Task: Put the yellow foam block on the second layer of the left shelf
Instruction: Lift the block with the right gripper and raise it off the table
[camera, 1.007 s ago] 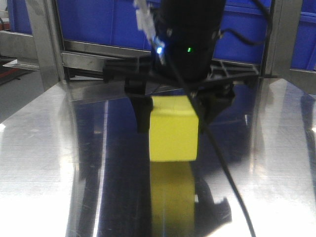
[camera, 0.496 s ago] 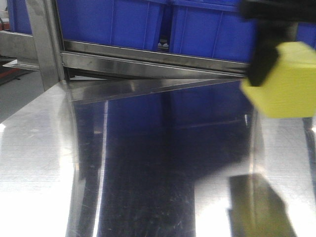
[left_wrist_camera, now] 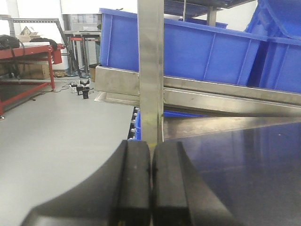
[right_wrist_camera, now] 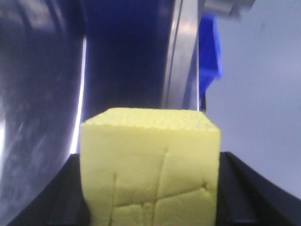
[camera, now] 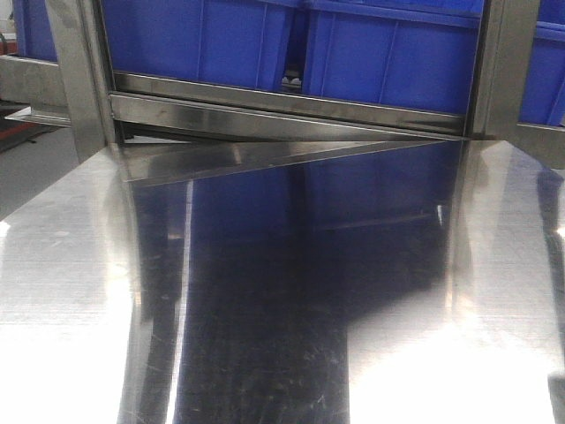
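In the right wrist view the yellow foam block (right_wrist_camera: 149, 165) fills the lower middle, held between the two black fingers (right_wrist_camera: 244, 188) of my right gripper (right_wrist_camera: 149, 188), which is shut on it. The block has several creases on its near face. Neither the block nor the right gripper shows in the front view. In the left wrist view my left gripper (left_wrist_camera: 151, 162) is shut and empty, its two black pads pressed together, in front of a steel shelf post (left_wrist_camera: 150, 70).
A shiny steel table top (camera: 282, 336) fills the front view. Behind it runs a steel shelf rail (camera: 282, 110) carrying blue plastic bins (camera: 371, 53), with posts at left (camera: 79, 71) and right (camera: 499, 66). Grey floor (left_wrist_camera: 56, 141) and red racks lie left.
My right gripper carried the yellow block up from the table middle, away to the right, and out of the front view. The table top now shows no block.
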Controlling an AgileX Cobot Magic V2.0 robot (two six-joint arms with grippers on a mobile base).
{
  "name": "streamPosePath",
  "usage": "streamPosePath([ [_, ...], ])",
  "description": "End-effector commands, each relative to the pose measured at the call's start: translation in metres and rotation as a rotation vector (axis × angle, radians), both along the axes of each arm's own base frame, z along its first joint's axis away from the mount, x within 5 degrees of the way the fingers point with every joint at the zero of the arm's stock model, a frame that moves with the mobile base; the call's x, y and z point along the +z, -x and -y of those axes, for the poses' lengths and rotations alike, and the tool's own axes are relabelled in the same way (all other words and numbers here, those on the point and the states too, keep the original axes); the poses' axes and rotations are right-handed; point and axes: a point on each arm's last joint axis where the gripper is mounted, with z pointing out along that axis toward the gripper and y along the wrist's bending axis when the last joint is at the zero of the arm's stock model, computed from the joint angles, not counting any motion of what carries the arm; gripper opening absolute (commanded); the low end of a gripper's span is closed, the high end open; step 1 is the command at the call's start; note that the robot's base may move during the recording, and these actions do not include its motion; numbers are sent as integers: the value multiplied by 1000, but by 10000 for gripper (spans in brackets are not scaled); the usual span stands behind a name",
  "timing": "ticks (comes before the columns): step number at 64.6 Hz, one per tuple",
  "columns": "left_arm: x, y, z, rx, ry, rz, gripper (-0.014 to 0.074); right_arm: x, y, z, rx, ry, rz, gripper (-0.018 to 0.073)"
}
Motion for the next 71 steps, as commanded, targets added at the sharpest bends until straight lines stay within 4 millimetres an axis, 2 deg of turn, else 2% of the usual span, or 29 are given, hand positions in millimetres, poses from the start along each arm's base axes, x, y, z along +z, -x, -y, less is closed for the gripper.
streamPosePath([
  [1, -1, 1, 0, -1, 11, 75, 124, 17, 5, 1, 5, 3, 251, 438],
  [12, -1, 1, 0, -1, 11, 75, 124, 16, 23, 1, 19, 21, 469, 438],
  [25, -1, 1, 0, -1, 11, 75, 124, 15, 40, 2, 9, -21, 601, 438],
  [36, -1, 1, 0, 0, 5, 75, 124, 19, 49, 3, 8, -24, 660, 438],
  [71, -1, 1, 0, -1, 11, 75, 124, 20, 49, 3, 8, -26, 669, 438],
])
